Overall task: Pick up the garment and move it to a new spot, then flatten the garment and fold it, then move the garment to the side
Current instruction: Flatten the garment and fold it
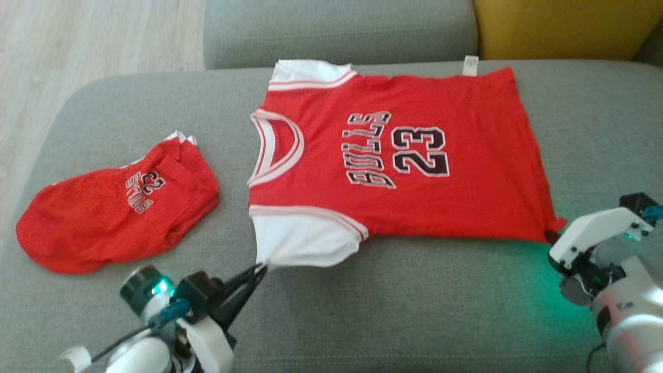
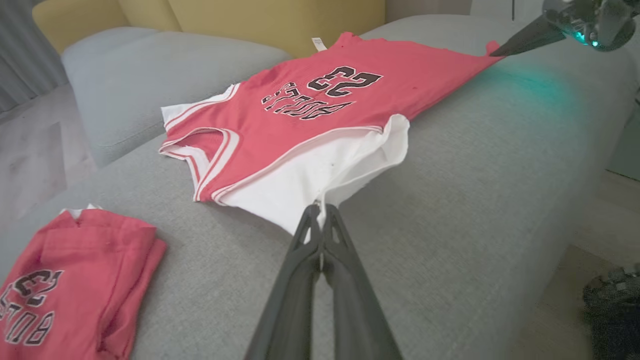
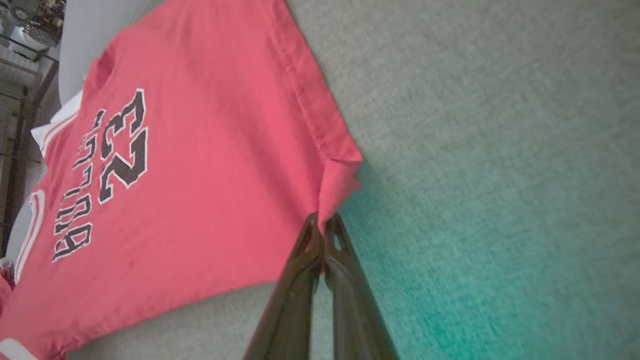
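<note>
The garment [image 1: 414, 155] is a red "BULLS 23" jersey with white sleeves, spread flat on the grey sofa seat [image 1: 414, 311], neck toward the left of the head view. My left gripper [image 1: 261, 268] is shut on the tip of the near white sleeve [image 2: 320, 175]; in the left wrist view my left gripper [image 2: 320, 206] pinches that sleeve's edge. My right gripper [image 1: 550, 237] is shut on the near bottom hem corner. In the right wrist view my right gripper [image 3: 322, 218] clamps that red corner [image 3: 340, 175], which is folded up slightly.
A second red garment [image 1: 114, 207], crumpled with the same print, lies on the seat to the left. The grey backrest [image 1: 336, 31] and a yellow cushion [image 1: 559, 26] stand behind. Wooden floor [image 1: 77, 41] lies beyond the sofa's left end.
</note>
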You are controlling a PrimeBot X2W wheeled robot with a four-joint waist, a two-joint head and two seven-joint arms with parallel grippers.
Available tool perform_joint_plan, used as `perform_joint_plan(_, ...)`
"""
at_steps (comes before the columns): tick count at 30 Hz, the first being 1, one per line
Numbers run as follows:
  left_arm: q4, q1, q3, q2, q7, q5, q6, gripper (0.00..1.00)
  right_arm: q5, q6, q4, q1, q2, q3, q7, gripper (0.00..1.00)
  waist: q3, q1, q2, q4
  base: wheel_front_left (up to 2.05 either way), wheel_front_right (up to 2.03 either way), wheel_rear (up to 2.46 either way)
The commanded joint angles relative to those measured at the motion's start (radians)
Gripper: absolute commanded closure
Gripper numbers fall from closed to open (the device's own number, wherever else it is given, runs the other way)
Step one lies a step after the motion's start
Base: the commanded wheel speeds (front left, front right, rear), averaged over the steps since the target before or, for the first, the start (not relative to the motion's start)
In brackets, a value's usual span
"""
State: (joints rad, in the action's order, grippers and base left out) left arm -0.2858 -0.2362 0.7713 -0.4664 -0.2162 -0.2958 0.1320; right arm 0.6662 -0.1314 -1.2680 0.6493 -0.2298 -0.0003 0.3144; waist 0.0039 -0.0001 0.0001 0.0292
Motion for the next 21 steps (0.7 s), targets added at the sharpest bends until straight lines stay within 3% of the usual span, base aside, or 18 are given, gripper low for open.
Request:
perform_joint_plan(1, 0.052, -0.019, -0.018, -0.048, 0.017, -0.064, -0.001, 1.0, -0.004, 0.001, 0.042, -0.007, -0.023, 0.036, 0.032, 1.0, -0.016, 0.0001, -0.0001, -0.003, 0.0, 0.0, 0.0)
perform_joint_plan(14, 0.245, 0.032, 0.132, -0.221, 0.127, -0.325, -0.001, 1.0, 0.05, 0.001, 0.18, -0.13, -0.101, 0.101, 0.268, 1.0, -0.068, 0.0001, -0.0001, -0.006, 0.0, 0.0, 0.0)
perform_joint_plan(18, 0.321, 0.051, 0.174, -0.26, 0.17, -0.444, -0.001, 1.0, 0.066, 0.001, 0.258, -0.18, -0.131, 0.128, 0.357, 1.0, -0.081, 0.0001, -0.0001, -0.005, 0.0, 0.0, 0.0)
perform_joint_plan(21, 0.359, 0.045, 0.202, -0.307, 0.197, -0.467, -0.001, 1.0, 0.079, 0.001, 0.325, -0.226, -0.16, 0.148, 0.426, 1.0, -0.087, 0.0001, -0.0001, -0.005, 0.0, 0.0, 0.0)
